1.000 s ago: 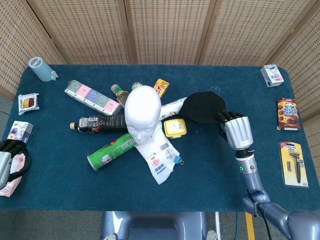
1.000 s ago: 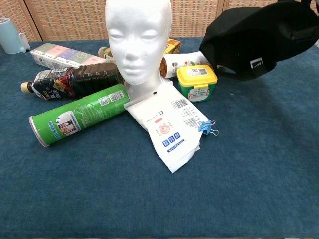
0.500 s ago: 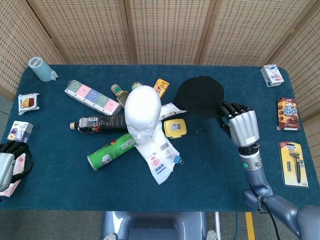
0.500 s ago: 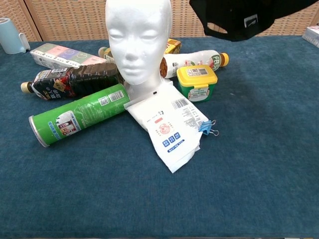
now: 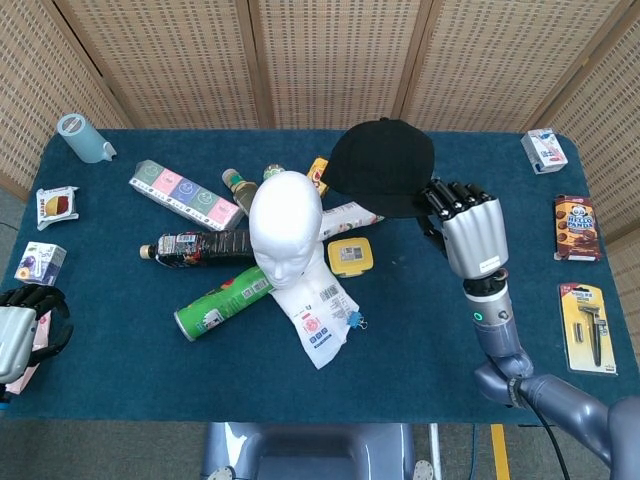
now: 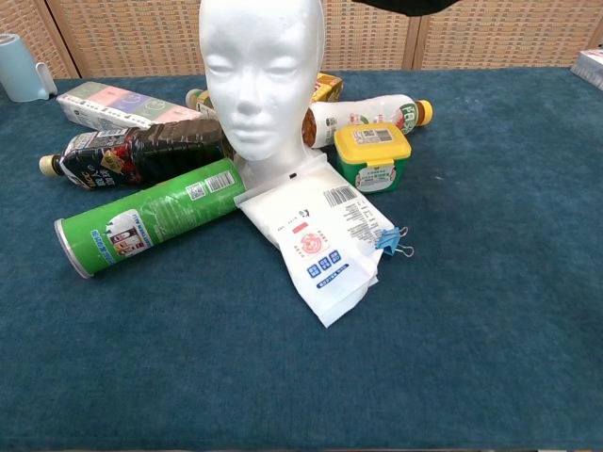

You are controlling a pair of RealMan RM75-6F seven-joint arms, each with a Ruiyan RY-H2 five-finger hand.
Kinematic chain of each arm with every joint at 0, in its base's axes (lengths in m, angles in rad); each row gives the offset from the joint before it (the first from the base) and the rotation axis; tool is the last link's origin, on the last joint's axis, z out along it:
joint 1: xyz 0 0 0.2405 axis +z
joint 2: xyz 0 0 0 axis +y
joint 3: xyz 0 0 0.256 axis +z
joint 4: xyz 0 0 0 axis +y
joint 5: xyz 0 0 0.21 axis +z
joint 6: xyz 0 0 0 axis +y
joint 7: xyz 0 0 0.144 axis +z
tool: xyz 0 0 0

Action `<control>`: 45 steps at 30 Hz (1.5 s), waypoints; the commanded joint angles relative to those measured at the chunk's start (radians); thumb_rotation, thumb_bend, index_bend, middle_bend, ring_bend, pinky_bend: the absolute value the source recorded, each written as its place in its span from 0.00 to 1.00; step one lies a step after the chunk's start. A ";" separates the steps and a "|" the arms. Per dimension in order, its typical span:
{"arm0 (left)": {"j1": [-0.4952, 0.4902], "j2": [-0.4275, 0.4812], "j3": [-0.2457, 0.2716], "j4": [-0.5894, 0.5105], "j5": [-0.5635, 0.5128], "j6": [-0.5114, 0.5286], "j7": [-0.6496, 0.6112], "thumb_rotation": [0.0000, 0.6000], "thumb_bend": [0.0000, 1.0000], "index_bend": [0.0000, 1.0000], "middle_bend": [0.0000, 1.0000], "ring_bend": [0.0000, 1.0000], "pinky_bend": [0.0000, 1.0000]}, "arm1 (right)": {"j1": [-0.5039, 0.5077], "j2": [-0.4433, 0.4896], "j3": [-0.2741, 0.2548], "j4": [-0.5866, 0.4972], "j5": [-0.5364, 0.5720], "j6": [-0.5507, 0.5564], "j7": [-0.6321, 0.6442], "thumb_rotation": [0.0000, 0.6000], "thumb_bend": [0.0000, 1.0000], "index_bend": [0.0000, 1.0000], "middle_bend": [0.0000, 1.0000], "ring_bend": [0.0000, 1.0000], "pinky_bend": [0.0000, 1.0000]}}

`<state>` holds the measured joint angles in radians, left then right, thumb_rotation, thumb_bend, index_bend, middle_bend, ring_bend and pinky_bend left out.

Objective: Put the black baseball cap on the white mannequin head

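Observation:
The black baseball cap [image 5: 381, 166] hangs in the air, up and to the right of the white mannequin head [image 5: 285, 226]. My right hand [image 5: 465, 228] grips the cap at its right front edge. In the chest view only a sliver of the black cap [image 6: 407, 6] shows at the top edge, right of the mannequin head [image 6: 261, 75], which stands upright facing the camera. My left hand [image 5: 22, 328] sits at the table's front left corner, fingers curled in, beside a pink packet; whether it holds anything is unclear.
Around the head lie a green can [image 5: 222, 301], a dark bottle [image 5: 195, 245], a white pouch [image 5: 322, 310], a yellow tub [image 5: 349, 256], a white bottle [image 6: 363, 115] and a pastel box [image 5: 184, 194]. Snack boxes [image 5: 576, 228] line the right edge; a blue cup [image 5: 81, 138] stands back left.
My right hand has lifted the cap up and leftward toward the mannequin head; it has risen almost out of the chest view. The left hand has barely moved.

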<state>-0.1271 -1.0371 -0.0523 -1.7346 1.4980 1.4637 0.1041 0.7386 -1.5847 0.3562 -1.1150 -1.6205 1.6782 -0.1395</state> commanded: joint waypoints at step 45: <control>0.039 -0.035 0.017 0.154 -0.049 -0.019 -0.154 1.00 0.31 0.52 0.38 0.27 0.30 | 0.242 -0.071 0.020 -0.110 0.043 -0.231 -0.377 1.00 0.47 0.63 0.58 0.69 0.80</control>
<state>-0.0875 -1.0714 -0.0356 -1.5813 1.4488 1.4451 -0.0499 0.9882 -1.6590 0.3845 -1.2052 -1.5772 1.4430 -0.4999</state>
